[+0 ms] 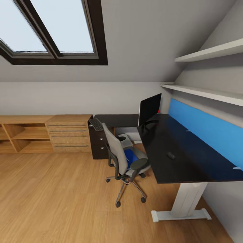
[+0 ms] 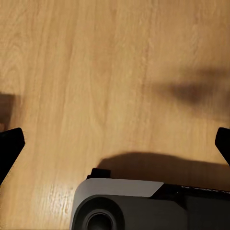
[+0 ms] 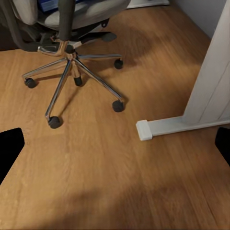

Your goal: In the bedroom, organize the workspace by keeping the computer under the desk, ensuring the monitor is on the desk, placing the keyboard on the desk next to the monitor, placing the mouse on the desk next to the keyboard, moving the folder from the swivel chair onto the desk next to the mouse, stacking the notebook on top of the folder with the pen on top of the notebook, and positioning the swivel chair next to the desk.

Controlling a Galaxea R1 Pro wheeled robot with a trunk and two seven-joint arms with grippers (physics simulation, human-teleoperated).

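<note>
The folder (image 1: 130,156) is lying on the swivel chair (image 1: 118,156) seat, well ahead of the right gripper (image 3: 115,143), the nearer one; both grippers' fingers are standing spread, empty.

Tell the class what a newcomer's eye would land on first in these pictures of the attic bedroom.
The black desk along the right wall stands out first, with the bright blue wall panel behind it and the monitor at its far end. Next comes the swivel chair drawn up beside the desk, the blue folder lying on its seat. A dark-framed skylight sits upper left.
</note>
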